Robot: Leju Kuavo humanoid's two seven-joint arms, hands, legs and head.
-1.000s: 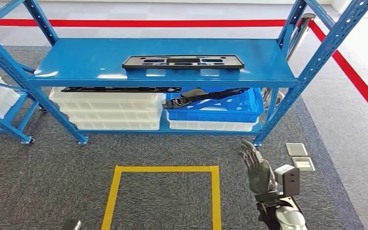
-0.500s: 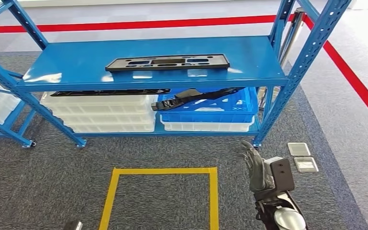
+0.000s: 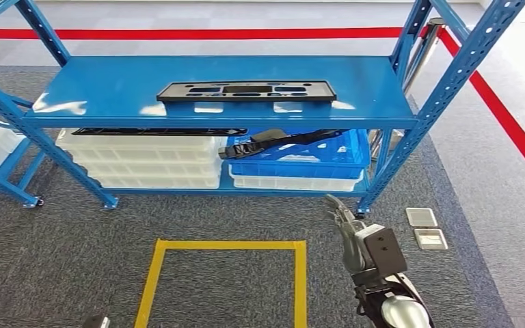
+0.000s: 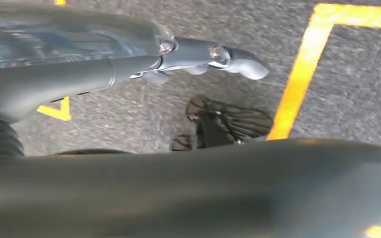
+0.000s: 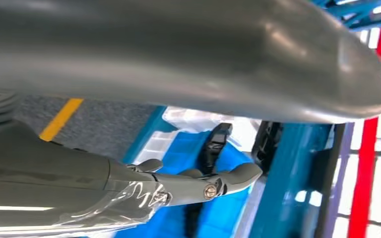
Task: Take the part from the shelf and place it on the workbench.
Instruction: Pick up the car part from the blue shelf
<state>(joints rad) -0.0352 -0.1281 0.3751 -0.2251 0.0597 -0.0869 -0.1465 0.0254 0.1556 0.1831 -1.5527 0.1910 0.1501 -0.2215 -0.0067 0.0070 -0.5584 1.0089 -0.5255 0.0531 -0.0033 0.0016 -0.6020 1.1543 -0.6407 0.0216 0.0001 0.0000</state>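
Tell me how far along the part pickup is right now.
Early. Done: nothing moved; the black part lies flat on the blue shelf. In hand: nothing; the right hand is raised, open, below the shelf. Left: reach, grasp, carry it to the workbench.

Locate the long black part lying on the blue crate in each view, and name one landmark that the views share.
Head view: black part lies across the blue crate, under the top shelf.
Right wrist view: black part beyond the right hand, on the crate.
Left wrist view: absent.
Shared landmark: yellow floor tape.
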